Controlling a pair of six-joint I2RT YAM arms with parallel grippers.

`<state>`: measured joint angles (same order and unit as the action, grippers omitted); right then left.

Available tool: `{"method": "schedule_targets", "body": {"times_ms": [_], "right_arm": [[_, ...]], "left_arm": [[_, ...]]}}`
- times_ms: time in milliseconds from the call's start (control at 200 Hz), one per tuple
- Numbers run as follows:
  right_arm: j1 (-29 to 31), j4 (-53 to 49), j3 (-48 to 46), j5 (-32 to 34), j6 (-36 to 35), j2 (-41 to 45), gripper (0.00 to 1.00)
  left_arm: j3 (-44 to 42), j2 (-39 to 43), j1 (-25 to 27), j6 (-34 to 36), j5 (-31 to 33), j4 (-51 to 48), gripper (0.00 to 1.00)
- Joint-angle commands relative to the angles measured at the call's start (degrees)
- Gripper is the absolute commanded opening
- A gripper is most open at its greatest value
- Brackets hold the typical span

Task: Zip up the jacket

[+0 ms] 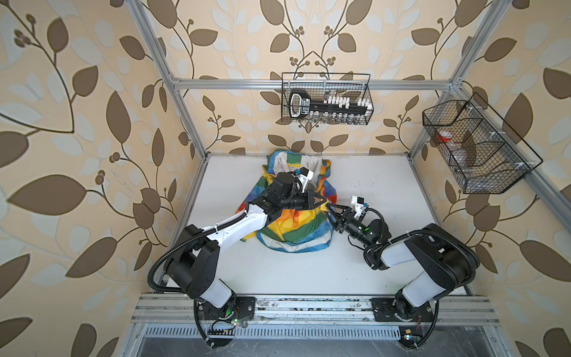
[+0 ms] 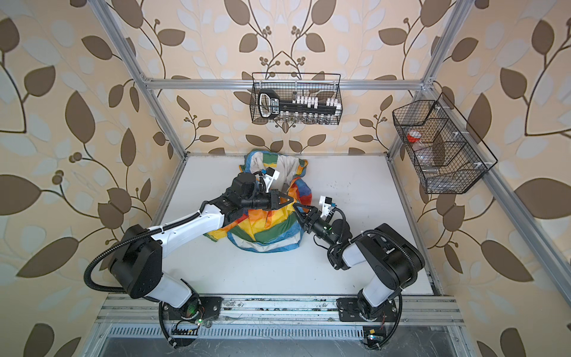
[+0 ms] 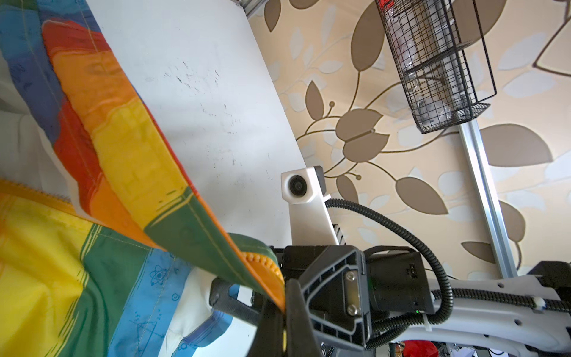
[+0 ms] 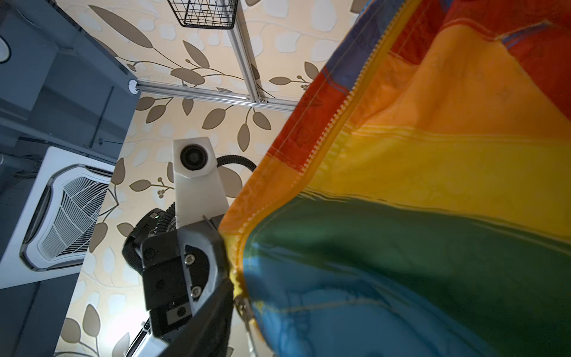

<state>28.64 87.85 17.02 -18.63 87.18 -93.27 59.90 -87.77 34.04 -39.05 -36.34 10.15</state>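
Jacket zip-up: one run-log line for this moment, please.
jacket: bunched on table | left gripper: shut on orange zipper edge | right gripper: open, at jacket's edge | zip progress: cannot tell

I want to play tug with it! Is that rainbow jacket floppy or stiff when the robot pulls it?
Probably floppy: the jacket lies crumpled and its edge drapes away from the left gripper pinching it. Likely light too, since the thin fabric hangs from one small pinch.
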Motion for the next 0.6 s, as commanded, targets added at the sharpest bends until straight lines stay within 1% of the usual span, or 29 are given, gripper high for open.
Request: {"method": "schedule_targets", "body": {"times_ms": [0,50,90,175,240,330,395,595], "right_arm": [[-0.07,4.39,1.33,0.92,3.06,0.76,0.62],[-0.17,4.52,1.44,1.05,3.53,0.31,0.59],[-0.25,4.42,1.37,1.12,3.57,0.27,0.52],[-0.25,4.36,1.09,1.36,2.83,0.71,0.44],[-0.43,4.35,0.71,1.36,2.30,1.36,0.44],[-0.91,4.38,-0.38,1.41,1.74,2.60,0.49],[-1.43,4.34,-0.76,0.88,1.56,3.18,0.50],[-1.92,4.37,-0.58,-0.16,1.68,3.19,0.41]], "left_arm": [[0.78,2.55,-0.14,1.96,-2.94,0.05,0.00],[0.56,2.81,-0.20,1.96,-2.91,-0.15,0.00],[0.42,3.02,-0.24,1.88,-2.71,-0.13,0.00],[0.35,3.10,-0.30,1.60,-2.64,-0.22,0.00],[0.44,3.11,-0.52,1.27,-2.94,-0.06,0.00],[0.05,3.53,-0.92,0.88,-3.03,0.40,0.00],[-0.37,3.66,-1.18,0.32,-3.29,1.13,0.00],[-0.39,3.59,-1.36,-0.32,-3.83,1.54,0.00]]}}
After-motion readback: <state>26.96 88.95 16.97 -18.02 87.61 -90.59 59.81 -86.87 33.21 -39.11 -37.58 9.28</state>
